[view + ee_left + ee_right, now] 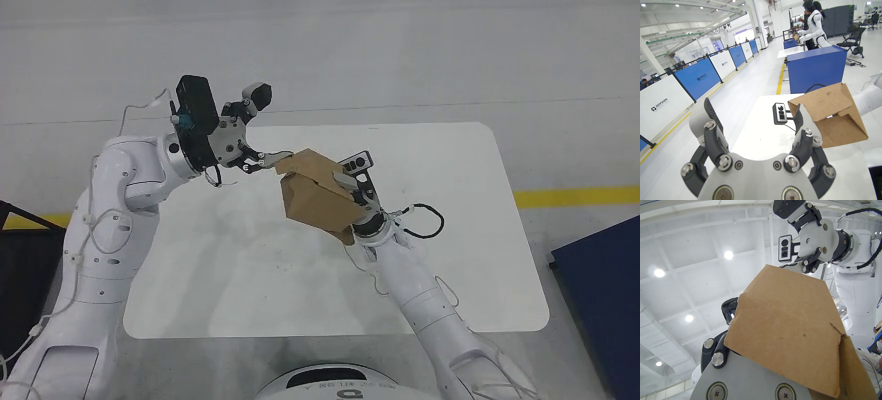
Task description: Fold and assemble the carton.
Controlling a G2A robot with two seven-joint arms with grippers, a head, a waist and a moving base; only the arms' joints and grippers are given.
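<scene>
Two tools flanked the brown carton [312, 195], which we saw held up above the white table [450, 170] — the right tool [352, 195] gripped it from below, while the left tool [752, 108] stood with its fingers spread wide, one finger just beside the carton's open flap.

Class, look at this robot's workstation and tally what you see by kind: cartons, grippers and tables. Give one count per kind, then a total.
carton: 1
grippers: 2, the left gripper and the right gripper
table: 1
Total: 4
</scene>
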